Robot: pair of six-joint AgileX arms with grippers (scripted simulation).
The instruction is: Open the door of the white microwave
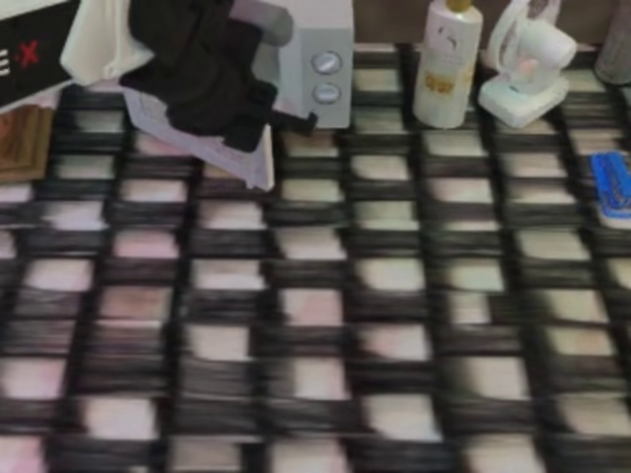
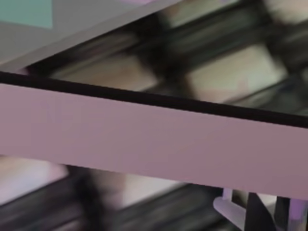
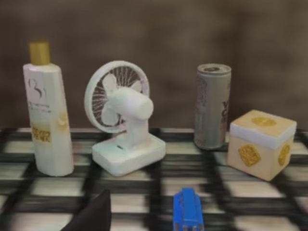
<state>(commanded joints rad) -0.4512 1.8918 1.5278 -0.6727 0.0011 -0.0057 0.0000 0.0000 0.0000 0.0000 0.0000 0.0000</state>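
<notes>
Microwave door, flat white panel, hangs swung outward at the top view's upper left, beside the boxy white microwave; my left gripper is at its edge, grip cannot tell. Right arm unseen.

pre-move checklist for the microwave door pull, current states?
1. Door swung out from the white microwave: ok, partly open.
2. Left gripper at the door's free edge: ok.
3. Left grip on the door: cannot tell.
4. Swing path beyond the door free: ok, bare table there.
5. Bottle and fan off the door's path: ok.
6. Right arm out of the way: ok, absent from top view.
</notes>
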